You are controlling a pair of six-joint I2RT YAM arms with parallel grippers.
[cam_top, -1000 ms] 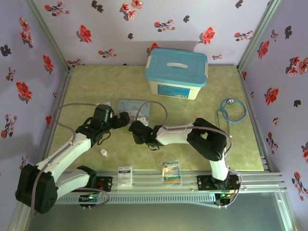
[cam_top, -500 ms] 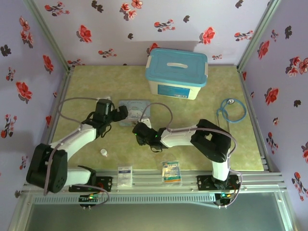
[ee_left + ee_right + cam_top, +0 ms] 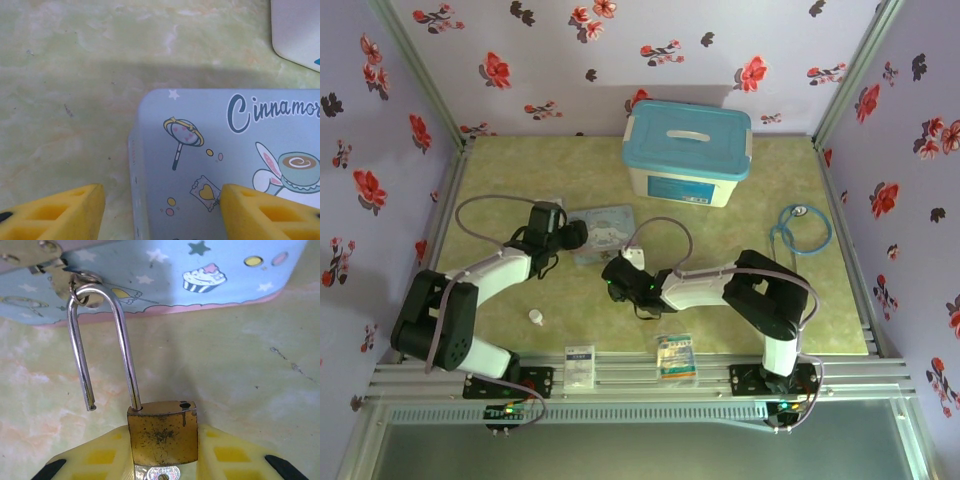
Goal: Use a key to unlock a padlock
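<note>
Right gripper (image 3: 162, 460) has shifted nearer, padlock (image 3: 162, 432) clamped between its fingers.

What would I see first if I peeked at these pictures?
The brass padlock, pinched in the yellow right gripper, with its silver loop open at one end and hooked through the clasp of a blue cartoon tin. From above, a big blue-lidded box sits at the back of the table.

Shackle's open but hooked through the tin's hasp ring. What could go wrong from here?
1. The shackle is open but hooked in the hasp ring; pulling the padlock straight back with the right gripper may drag the tin.
2. The left gripper is open over the tin's edge, not gripping it, so nothing braces it.
</note>
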